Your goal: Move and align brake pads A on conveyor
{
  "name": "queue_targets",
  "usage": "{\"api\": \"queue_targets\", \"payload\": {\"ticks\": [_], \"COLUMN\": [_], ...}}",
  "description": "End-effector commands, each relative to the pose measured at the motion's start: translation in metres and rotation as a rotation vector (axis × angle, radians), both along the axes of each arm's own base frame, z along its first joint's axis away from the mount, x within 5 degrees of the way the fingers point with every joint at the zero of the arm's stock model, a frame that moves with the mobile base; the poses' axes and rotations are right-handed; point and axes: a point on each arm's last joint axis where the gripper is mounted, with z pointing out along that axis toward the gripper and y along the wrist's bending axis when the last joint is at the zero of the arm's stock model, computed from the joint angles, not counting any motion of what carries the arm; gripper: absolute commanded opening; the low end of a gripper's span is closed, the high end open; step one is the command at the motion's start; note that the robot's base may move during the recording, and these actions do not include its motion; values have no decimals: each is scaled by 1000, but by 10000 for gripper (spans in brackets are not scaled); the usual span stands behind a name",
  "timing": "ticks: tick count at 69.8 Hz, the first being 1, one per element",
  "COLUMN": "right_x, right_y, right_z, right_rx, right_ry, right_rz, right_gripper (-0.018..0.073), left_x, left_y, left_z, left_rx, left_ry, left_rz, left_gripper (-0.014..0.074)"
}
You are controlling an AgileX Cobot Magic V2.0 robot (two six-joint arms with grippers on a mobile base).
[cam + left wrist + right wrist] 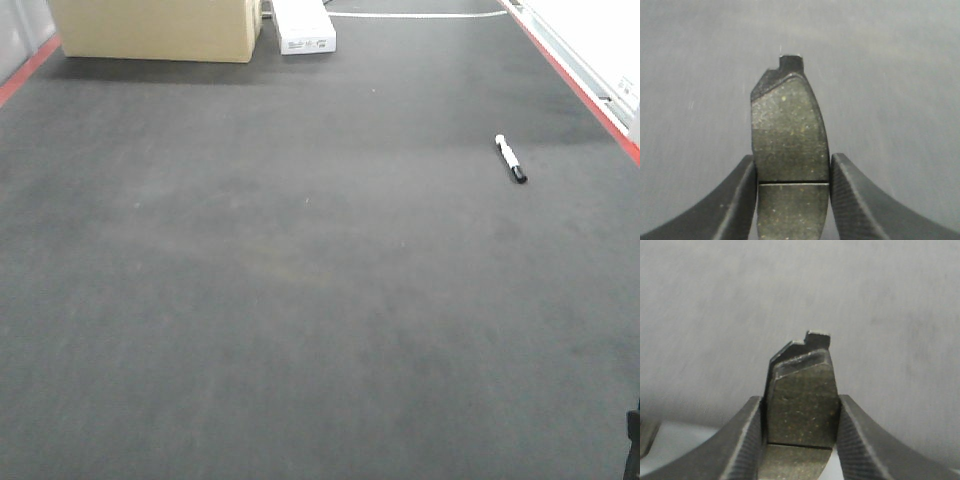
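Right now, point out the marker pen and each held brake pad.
Marker pen (510, 158), front view, mid-barrel.
Left brake pad (790, 135), left wrist view, speckled face.
Right brake pad (801, 405), right wrist view, speckled face.

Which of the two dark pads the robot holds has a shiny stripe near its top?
The dark-grey curved brake pad in the right gripper: a pale shiny band runs just under its end tab. The pad in the left gripper is dull there.

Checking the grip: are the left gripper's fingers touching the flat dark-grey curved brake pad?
Touching. Left wrist view: both fingers press the flat dark-grey curved brake pad with no gap.
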Motion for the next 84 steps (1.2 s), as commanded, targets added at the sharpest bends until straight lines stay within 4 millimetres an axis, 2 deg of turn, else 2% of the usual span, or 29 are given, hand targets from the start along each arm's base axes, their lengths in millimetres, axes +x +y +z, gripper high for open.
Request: {"api": "queue_targets", "payload": {"ticks": [1, 84], "right_x": [5, 5], "right_y": [0, 0], "right_z": [15, 15], "right_rx": [14, 14], "right_ry": [-106, -106], "right_rz": [-5, -5], "right_gripper": [-2, -2], "left_x": [5, 5], "left_y": [-1, -1], "left_z": [16, 16], "left_rx": [-29, -29], "left_ry": [-110, -110], "left_rz": [9, 9], "left_gripper": [-6, -6]}}
